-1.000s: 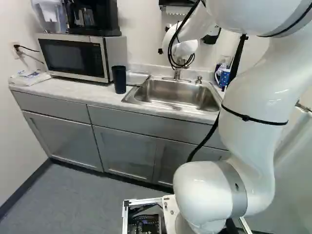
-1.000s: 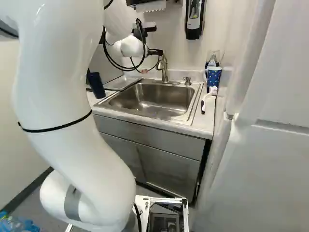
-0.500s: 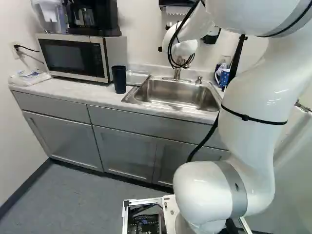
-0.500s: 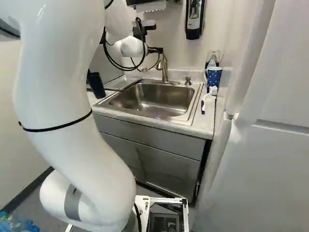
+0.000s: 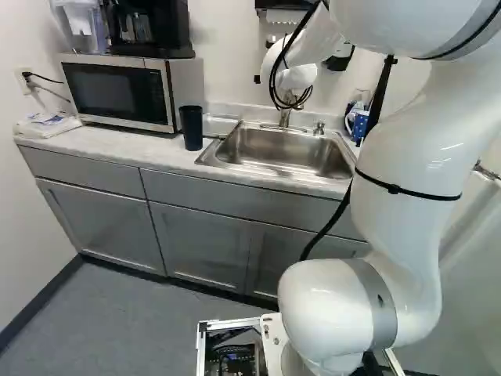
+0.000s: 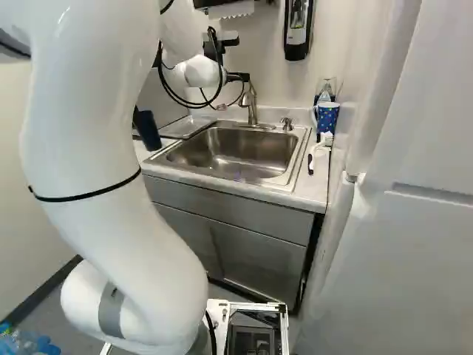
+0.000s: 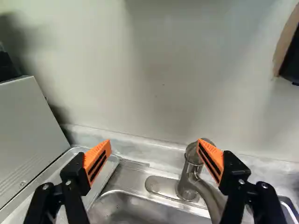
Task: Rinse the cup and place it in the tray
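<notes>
Pincer (image 7: 153, 158) stands spread and empty beside the tap, both cups out of its grasp

The pincer's nearest hazard is the tap (image 7: 188, 179), whose body rises just beside and partly behind one orange pad (image 7: 211, 159); a low or sideways sweep could catch the spout or shove the handle. Lower down, the tray (image 6: 186, 126) sits beside the sink (image 6: 236, 151), and a careless descent might jar its edge.

The likely cup, the dark tumbler (image 5: 191, 128), stands upright on the worktop (image 5: 117, 146) by the tray, below the pincer and to its left, well apart from it and outside the wrist view. Reaching in off-centre could topple it. Across the sink, to the pincer's right, is a spotted blue mug (image 6: 327, 117); mistaking one for the other would spoil the job, and I cannot tell for certain which is meant.
</notes>
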Controlling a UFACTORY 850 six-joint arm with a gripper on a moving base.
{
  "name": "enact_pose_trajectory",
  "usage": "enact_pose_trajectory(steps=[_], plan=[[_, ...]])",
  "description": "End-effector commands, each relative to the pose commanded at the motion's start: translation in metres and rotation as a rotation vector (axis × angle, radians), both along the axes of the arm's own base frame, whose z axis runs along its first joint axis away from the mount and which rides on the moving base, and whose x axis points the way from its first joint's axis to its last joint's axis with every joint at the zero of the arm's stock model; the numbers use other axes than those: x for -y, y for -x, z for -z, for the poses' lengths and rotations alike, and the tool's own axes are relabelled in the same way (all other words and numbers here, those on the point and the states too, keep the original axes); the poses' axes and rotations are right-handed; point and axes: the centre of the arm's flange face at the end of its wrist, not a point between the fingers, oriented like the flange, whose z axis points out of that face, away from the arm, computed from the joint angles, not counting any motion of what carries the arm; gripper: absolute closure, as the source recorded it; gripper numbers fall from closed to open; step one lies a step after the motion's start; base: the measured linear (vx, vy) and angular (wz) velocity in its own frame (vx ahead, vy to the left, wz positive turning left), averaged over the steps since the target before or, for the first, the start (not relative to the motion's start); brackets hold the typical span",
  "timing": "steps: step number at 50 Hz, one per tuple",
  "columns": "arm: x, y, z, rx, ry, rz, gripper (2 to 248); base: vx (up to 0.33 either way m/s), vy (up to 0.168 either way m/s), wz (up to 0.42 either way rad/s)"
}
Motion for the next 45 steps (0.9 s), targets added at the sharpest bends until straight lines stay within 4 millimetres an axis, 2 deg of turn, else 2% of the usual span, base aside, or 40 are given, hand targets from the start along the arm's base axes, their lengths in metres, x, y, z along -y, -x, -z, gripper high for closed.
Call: enact_pose_trajectory(steps=[20,45], plan=[[-0.001,0.021,-0.001,-0.004,0.000,0.000,3,0.000,0.000,0.000],[0.001,0.070,-0.002,-0.008,0.000,0.009,3,0.000,0.000,0.000]])
